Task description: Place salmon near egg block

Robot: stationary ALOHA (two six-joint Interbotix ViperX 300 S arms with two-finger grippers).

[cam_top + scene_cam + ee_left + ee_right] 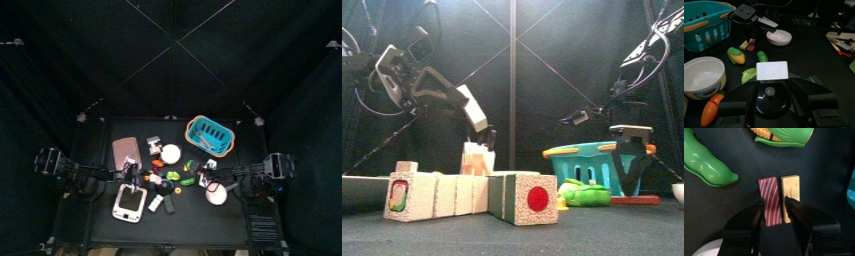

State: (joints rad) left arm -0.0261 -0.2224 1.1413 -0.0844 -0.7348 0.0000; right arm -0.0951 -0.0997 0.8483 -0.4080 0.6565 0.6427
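The right hand [774,205] stands open, its jaws spread either side of the striped red salmon [768,195], which lies flat on the bench [724,203] just beside the tan egg block [791,190], while the left hand [772,82] grips a white block [772,71].

From above we see the small black table [100,215] crowded through its middle: a teal basket [210,131] toward the right rear, a white bowl [218,196] near the right arm [262,172], a pale flat slab [127,152] by the left arm [64,166], and small colourful pieces between, too tiny to name surely.
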